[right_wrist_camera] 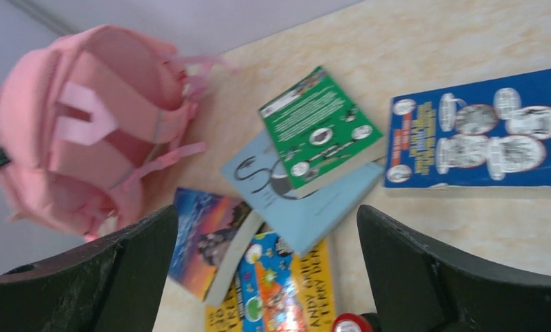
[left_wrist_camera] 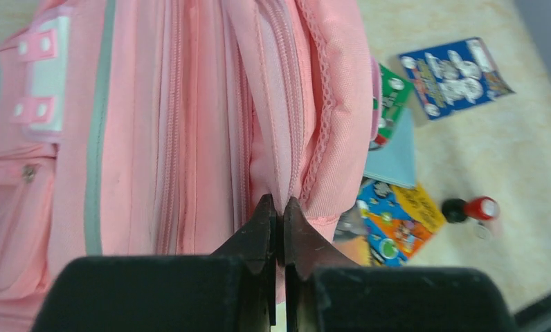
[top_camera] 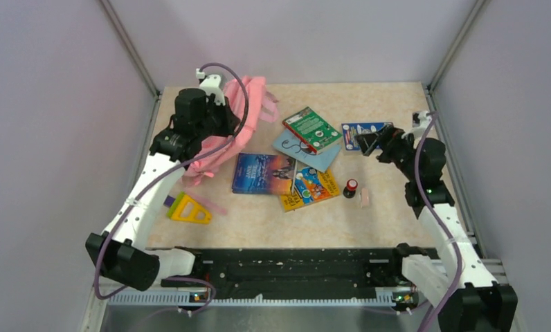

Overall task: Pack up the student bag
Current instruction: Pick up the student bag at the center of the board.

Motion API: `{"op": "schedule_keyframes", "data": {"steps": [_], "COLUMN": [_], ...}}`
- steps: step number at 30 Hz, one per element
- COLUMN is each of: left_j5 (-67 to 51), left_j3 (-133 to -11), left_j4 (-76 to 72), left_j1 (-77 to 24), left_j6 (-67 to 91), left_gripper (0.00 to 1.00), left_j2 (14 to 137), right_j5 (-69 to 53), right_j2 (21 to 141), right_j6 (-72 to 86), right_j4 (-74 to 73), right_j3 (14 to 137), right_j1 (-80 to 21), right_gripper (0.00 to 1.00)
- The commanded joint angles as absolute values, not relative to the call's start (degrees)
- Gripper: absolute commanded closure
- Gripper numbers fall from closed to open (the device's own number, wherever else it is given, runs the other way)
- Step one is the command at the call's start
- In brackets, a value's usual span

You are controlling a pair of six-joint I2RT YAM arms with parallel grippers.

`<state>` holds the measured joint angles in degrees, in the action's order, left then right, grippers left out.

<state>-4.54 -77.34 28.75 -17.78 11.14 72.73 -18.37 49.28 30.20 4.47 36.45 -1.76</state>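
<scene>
The student bag (top_camera: 250, 104) slumps at the far left of the counter (top_camera: 383, 221), beside the books (top_camera: 264, 173) — soft, light, floppy fabric. The left end effector (left_wrist_camera: 277, 207) is pinched on a fold by its zip — likely the best hold. The right end effector (right_wrist_camera: 266, 221) gapes wide, empty.

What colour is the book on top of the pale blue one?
Green book; right wrist view.

Top view, upper left: the left arm (top_camera: 190, 114) covers part of the soft pink fabric backpack (top_camera: 253, 97). Right wrist view, blurred: the blue cartoon-covered book (right_wrist_camera: 477, 138) runs off the right edge, the yellow comic-style book (right_wrist_camera: 307, 290) off the bottom. Top view, centre-right: a tiny pale pink piece (top_camera: 364, 198), too small to tell.
</scene>
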Motion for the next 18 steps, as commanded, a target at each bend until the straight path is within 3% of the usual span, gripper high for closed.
{"op": "schedule_keyframes", "data": {"steps": [1,7,18], "left_j5": [-18.8,-22.8,-26.2], "left_j3": [-76.2,-73.0,-69.7], "left_j4": [15.0,11.7,9.5], "left_j1": [-18.6,-18.8,-18.9], "left_j6": [18.1,20.5,20.6], "left_gripper": [1.0,1.0,1.0], "left_j2": [70.9,68.9,67.6], "right_j5": [-21.1,-11.6,-5.7], "right_j2": [50.2,52.7,73.3], "right_j6": [35.0,33.5,36.1], "right_j4": [6.3,15.5,30.9], "right_j3": [42.7,40.3,46.1], "right_j1": [-10.2,-28.1,-45.0], "right_gripper": [0.02,0.01,0.01]}}
